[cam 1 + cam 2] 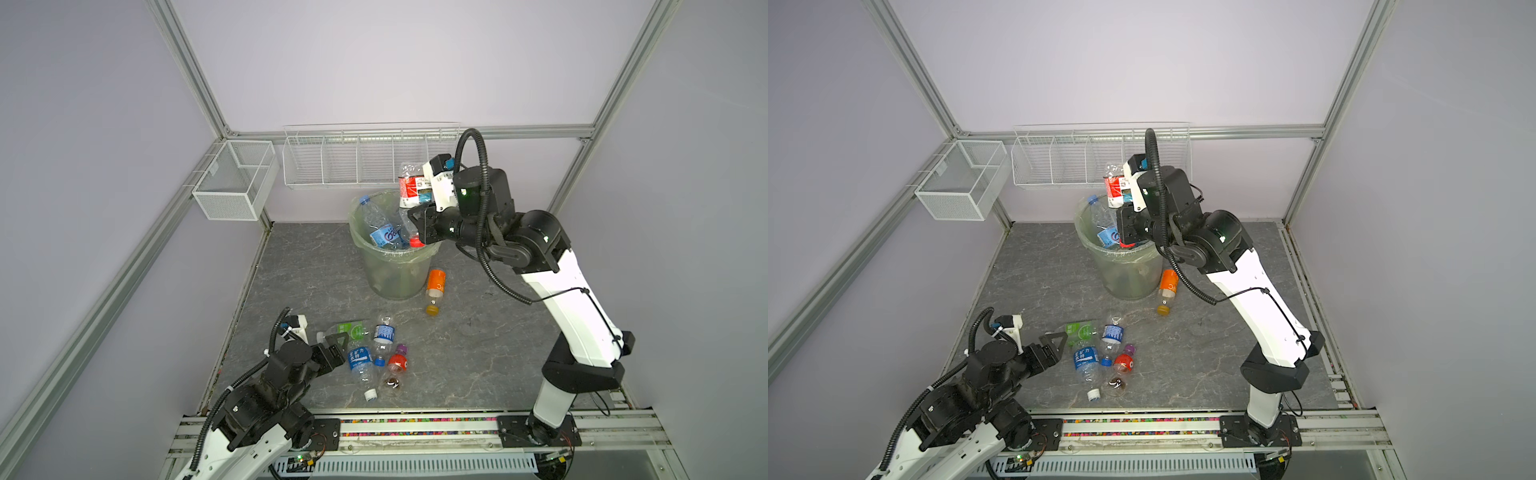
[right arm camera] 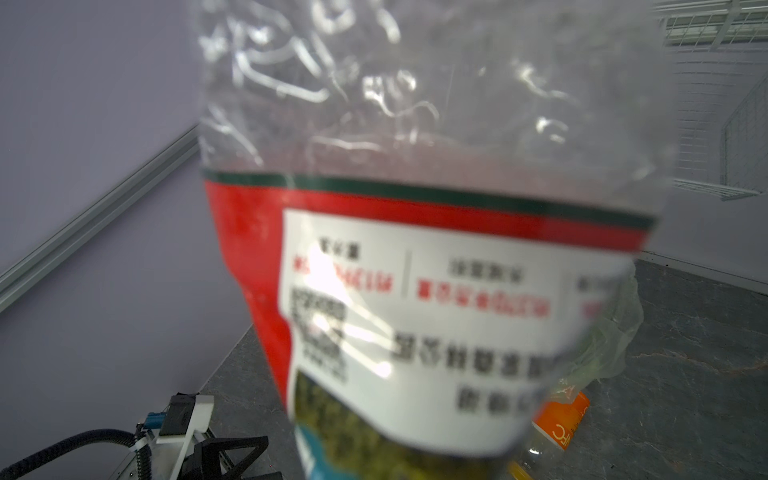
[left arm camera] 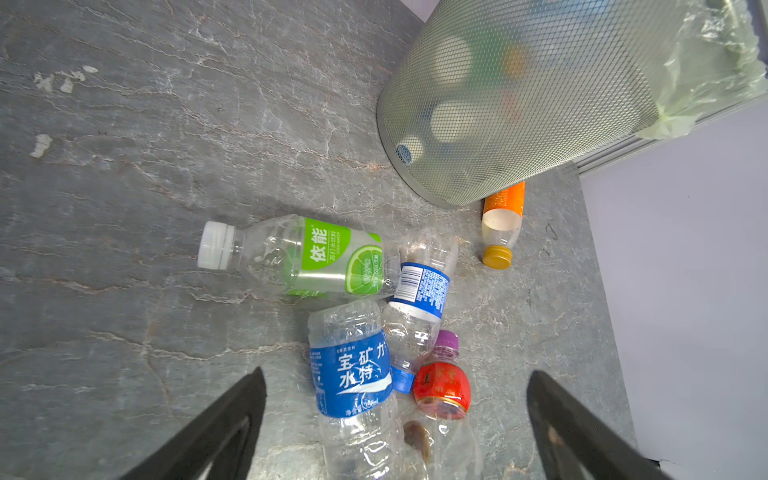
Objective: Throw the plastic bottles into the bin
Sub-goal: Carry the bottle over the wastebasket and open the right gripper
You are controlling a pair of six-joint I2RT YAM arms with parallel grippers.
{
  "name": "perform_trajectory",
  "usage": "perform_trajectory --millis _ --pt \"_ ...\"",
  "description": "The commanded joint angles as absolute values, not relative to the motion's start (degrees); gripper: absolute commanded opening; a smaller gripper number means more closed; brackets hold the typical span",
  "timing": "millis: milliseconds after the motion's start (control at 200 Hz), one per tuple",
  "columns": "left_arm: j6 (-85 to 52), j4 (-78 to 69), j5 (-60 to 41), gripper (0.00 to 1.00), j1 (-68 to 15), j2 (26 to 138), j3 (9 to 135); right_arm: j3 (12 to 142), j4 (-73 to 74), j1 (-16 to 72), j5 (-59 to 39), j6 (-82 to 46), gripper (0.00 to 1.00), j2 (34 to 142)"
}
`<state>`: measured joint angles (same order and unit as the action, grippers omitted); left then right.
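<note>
plastic bottles: clear, crumpled, coloured labels, clustered on grey veined floor | left gripper: jaws spread wide, empty, beside blue-label bottle | bin: round, tapered, bag-lined; fine mesh wall shows in left wrist view only | right gripper: pinches red-label bottle, cap-down over bin

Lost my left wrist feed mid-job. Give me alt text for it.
Open left end effector facing four bottles clustered on the grey table: a green-label bottle, two blue-label bottles and a small red-label bottle. An orange-label bottle lies beside the bin.
</note>
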<state>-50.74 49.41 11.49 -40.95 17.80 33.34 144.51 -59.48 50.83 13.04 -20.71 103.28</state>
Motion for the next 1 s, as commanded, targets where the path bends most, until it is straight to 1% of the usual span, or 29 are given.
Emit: perform_trajectory --millis 0,85,220,400,430,455,475,515,530,555,585,615,640,650,665,680,805,995 --pt "-51.7 51.5 11.4 0.97 -41.3 17.1 33.7 145.1 -57.3 50.6 14.6 -19.1 0.07 103.9" --pt "-51.7 51.6 11.3 0.97 -41.3 17.1 33.7 145.1 -55.9 49.4 14.4 -19.4 0.07 104.9" --pt "-51.9 51.7 11.3 0.97 -41.3 17.1 33.7 145.2 -53.4 45.9 10.7 -22.0 0.07 107.4" --pt "-52.3 51.6 11.2 0.97 -41.3 16.7 33.7 145.3 -52.4 40.8 6.4 -25.7 0.07 113.8" --pt "-52.4 51.7 11.1 0.97 -41.3 16.6 33.7 145.3 -52.7 40.0 6.0 -26.4 0.07 115.2" --pt "-52.5 51.7 11.2 0.97 -41.3 16.4 33.8 145.4 -53.0 39.3 5.4 -27.2 0.1 116.4" --pt "-52.6 51.7 11.2 0.97 -41.3 16.3 33.8 145.6 -53.4 38.6 4.6 -28.0 0.15 117.5" --pt "-52.6 51.7 11.2 0.97 -41.3 16.1 33.9 147.0 -55.3 37.6 3.9 -29.8 0.41 119.8" --pt "-52.6 51.7 11.1 0.97 -41.3 16.0 34.0 147.7 -56.8 37.2 4.0 -30.3 0.49 120.7" --pt "-52.6 52.0 11.2 0.97 -41.3 15.9 34.2 149.7 -59.2 36.9 5.0 -31.1 0.66 121.9" --pt "-52.6 52.3 11.4 0.97 -41.4 15.8 34.5 152.2 -62.2 37.0 8.1 -31.9 0.79 123.3" --pt "-52.5 52.8 11.4 0.96 -41.3 15.7 34.8 153.5 -64.2 37.5 11.3 -32.0 0.86 123.8" --pt "-52.3 53.2 11.7 0.97 -41.3 15.6 35.2 153.1 -64.3 38.0 13.1 -31.5 1.0 123.2" --pt "-52.3 53.3 11.8 0.97 -41.3 15.5 35.3 152.7 -64.1 38.2 13.7 -31.3 0.98 122.9" --pt "-52.3 53.6 11.9 0.97 -41.4 15.5 35.4 152.0 -63.5 38.6 14.4 -31.0 0.91 122.2" --pt "-52.2 53.7 12.0 0.97 -41.3 15.3 35.5 151.0 -62.8 38.8 15.0 -30.8 0.89 121.3" --pt "-52.0 53.4 12.1 0.97 -41.3 15.4 35.6 140.3 -53.8 40.0 16.5 -29.9 0.88 113.0" --pt "-52.2 52.2 11.4 0.97 -41.4 16.8 35.3 134.9 -51.9 40.9 18.2 -29.5 0.88 106.1"
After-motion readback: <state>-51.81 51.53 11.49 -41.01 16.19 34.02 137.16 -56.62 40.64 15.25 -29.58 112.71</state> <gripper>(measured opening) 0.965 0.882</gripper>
